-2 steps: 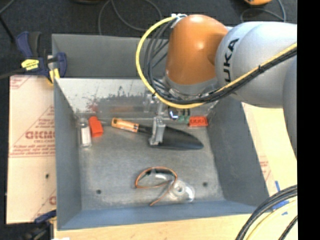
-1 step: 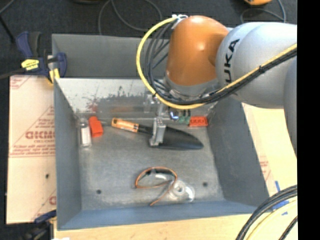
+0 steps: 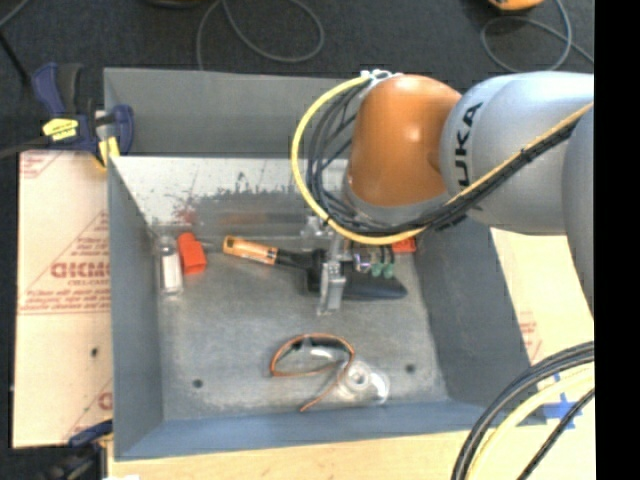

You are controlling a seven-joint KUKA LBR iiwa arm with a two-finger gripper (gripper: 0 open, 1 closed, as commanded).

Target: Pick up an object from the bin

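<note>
My gripper [image 3: 330, 290] hangs low over the middle of the bin, under the arm's orange cover. Its tip stands right beside the black end of a tool with an orange-yellow handle [image 3: 250, 251], which lies pointing left along the bin floor. A dark flat thing [image 3: 386, 288] lies just right of the gripper, partly hidden by it. I cannot tell whether anything is held.
At the left wall lies a small clear vial [image 3: 170, 270] with an orange block [image 3: 190, 253] beside it. Near the front lies a brown loop [image 3: 312, 353] next to a crumpled clear piece [image 3: 362, 383]. The arm hides the bin's back right.
</note>
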